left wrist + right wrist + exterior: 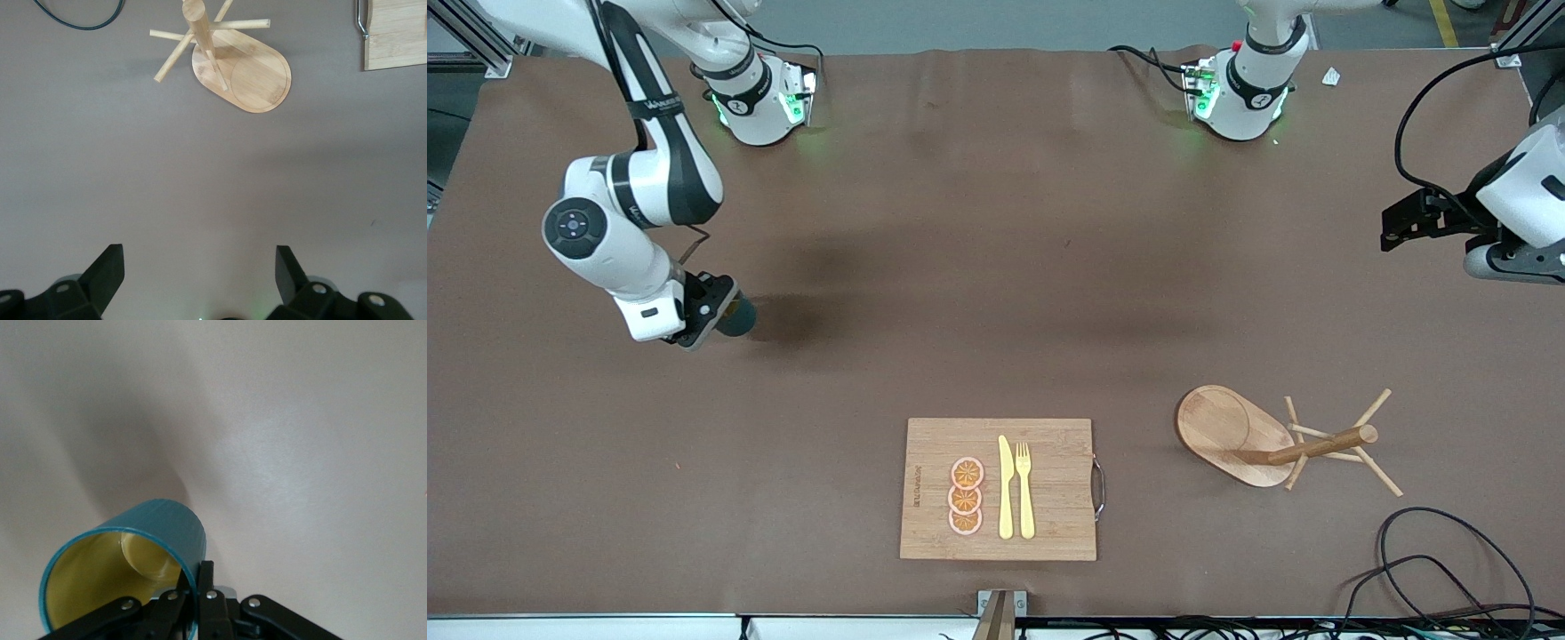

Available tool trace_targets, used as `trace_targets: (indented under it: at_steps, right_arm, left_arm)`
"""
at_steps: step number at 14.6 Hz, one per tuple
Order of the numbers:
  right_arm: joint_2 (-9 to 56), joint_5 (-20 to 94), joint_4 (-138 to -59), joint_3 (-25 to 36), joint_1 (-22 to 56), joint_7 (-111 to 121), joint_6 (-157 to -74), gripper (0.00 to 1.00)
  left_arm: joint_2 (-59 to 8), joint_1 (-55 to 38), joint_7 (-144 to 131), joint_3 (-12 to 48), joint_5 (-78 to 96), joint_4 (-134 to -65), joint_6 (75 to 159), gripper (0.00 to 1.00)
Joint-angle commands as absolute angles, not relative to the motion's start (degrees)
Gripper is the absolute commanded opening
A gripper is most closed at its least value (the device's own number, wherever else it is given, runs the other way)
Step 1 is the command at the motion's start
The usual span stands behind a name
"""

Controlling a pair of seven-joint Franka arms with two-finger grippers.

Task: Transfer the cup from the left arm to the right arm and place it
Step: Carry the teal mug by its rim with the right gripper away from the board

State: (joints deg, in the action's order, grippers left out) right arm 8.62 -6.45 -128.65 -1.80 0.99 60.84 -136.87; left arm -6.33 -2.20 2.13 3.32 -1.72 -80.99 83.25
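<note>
The cup is a small dark teal mug with a yellowish inside. It hangs tilted, low over the brown table toward the right arm's end. My right gripper is shut on it. In the right wrist view the two fingers pinch the cup's rim wall, one inside and one outside, so my right gripper holds it by the wall. The handle is hidden. My left gripper waits open and empty above the left arm's end of the table. In the left wrist view, the left gripper has only bare table between its spread fingers.
A wooden cutting board near the front edge carries a yellow knife, a fork and three orange slices. A wooden mug tree stands beside it toward the left arm's end, also seen as the mug tree. Black cables lie at the front corner.
</note>
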Motion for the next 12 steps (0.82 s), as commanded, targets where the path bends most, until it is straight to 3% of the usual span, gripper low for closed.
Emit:
trace_targets:
  at_steps: [1,12]
  right_arm:
    - [6.8,-7.3,-131.0,-2.9,-2.2,69.8,-139.1,0.0]
    - [10.9,-7.3,-130.7,-3.0,-7.5,86.6,-141.3,0.0]
  left_arm:
    - [-6.2,-2.5,2.4,3.3,-2.4,-80.8,83.1,1.0]
    - [-6.2,-1.8,3.0,3.3,-2.4,-80.9,83.1,1.0]
